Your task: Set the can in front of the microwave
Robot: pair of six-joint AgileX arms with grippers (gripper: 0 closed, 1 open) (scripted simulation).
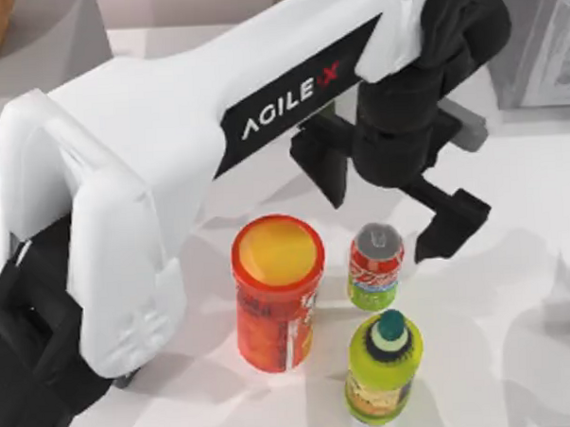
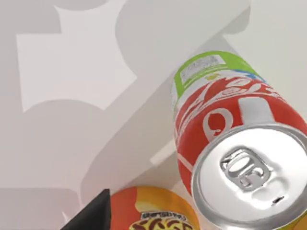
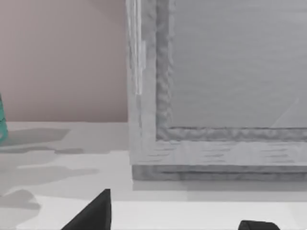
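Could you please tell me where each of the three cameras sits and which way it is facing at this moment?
Top view: above the table, looking down on the left arm, its open left gripper above the can.
Left wrist view: on the left arm, looking down at the can; one dark finger shows.
Right wrist view: on the right arm, facing a grey appliance; fingertips show.
Top and left wrist views share the can and canister.

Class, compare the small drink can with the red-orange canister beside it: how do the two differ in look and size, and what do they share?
The can is slimmer and shorter; the canister is wider and taller. The can has a silver pull-tab top; the canister has a yellow lid. The can's lower part is lime green; the canister's body is red-orange throughout. Both stand upright on the table, side by side, with the left hand open above the can.
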